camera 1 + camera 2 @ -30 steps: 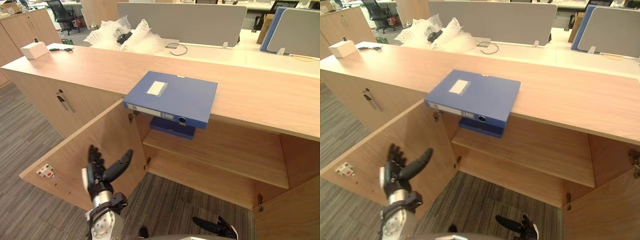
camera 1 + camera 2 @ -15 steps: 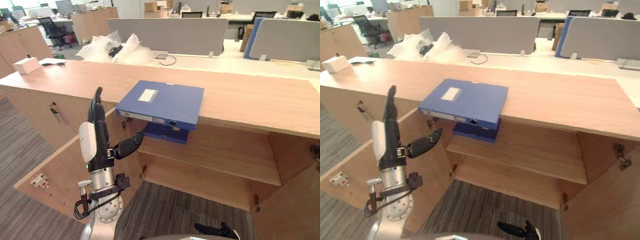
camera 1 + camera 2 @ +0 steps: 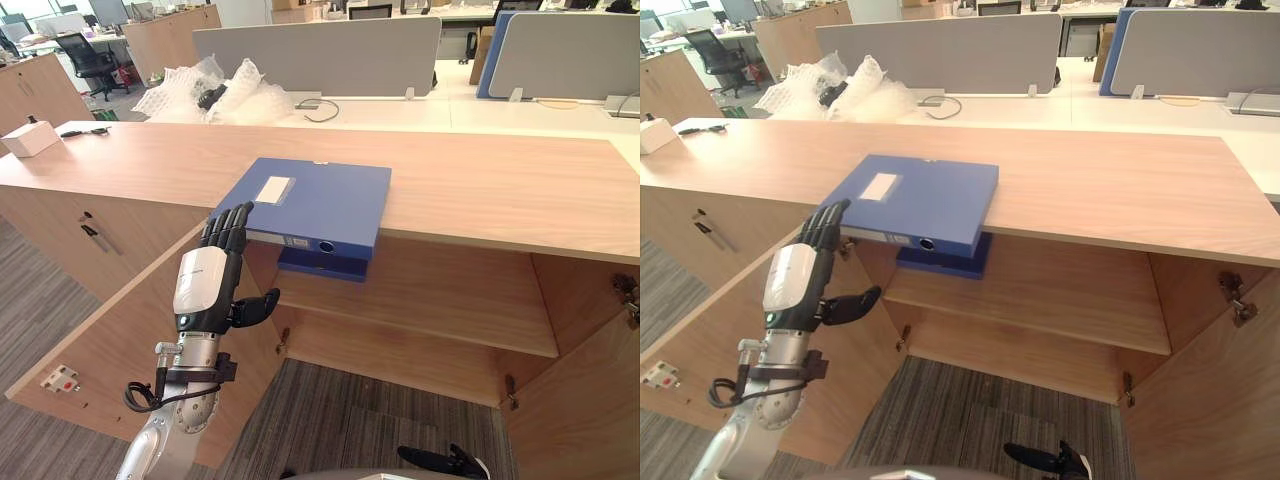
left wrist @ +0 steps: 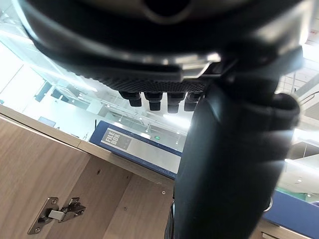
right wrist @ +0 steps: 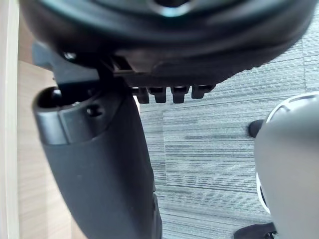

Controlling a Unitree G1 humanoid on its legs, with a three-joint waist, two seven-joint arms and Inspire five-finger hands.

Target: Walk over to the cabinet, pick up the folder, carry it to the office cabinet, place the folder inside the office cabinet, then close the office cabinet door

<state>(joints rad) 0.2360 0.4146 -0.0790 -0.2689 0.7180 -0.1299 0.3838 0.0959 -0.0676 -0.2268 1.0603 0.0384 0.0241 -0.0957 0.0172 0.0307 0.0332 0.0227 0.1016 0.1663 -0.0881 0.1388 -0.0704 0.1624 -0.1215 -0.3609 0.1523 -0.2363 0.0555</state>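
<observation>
The blue folder (image 3: 310,205) lies flat on the cabinet top (image 3: 500,190), its spine overhanging the open compartment, above a second folder (image 3: 322,265) on the shelf. The open door (image 3: 100,340) stands beside the left hand (image 3: 205,285). Its straight fingers, upright half a second ago, now reach the folder's near left corner. The left wrist view shows a door hinge (image 4: 55,215). The right hand (image 3: 440,461) hangs low, fingers relaxed.

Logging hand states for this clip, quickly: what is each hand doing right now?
Left hand: open, fingers straight, tips by the upper blue folder's near corner, holding nothing.
Right hand: open, hanging low, holding nothing.
</observation>
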